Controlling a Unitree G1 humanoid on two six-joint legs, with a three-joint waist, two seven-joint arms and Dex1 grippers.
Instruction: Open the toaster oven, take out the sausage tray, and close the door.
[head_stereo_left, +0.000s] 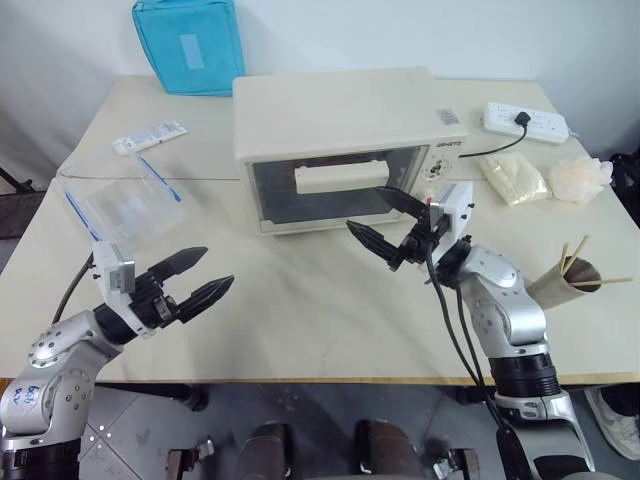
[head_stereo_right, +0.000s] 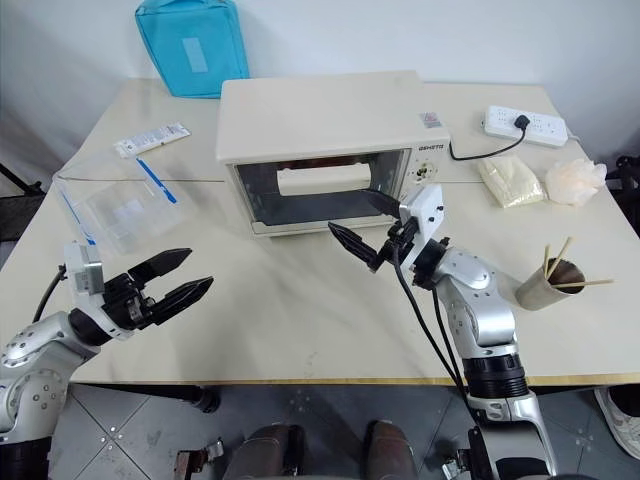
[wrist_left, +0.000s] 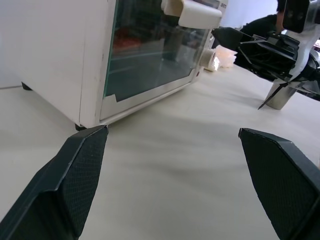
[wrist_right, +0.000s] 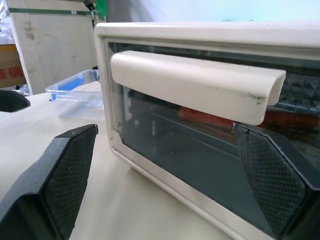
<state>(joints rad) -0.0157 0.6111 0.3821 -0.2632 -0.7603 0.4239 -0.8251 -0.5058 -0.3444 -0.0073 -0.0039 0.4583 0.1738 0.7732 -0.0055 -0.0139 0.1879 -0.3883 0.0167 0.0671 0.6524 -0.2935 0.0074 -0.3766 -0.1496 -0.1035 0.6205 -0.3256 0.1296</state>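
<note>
behind the shut door (wrist_right: 210, 165), red sausages blur through the glass; right pincer (head_stereo_left: 385, 216) gapes empty before its handle (head_stereo_left: 340, 177), left pincer (head_stereo_left: 192, 276) wide open, empty.

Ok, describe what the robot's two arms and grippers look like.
Both arms are silver-grey metal with black joints. The left gripper and right gripper each have two black tapered fingers with cross-hatched pads, a white camera block at the wrist and black cables.
</note>
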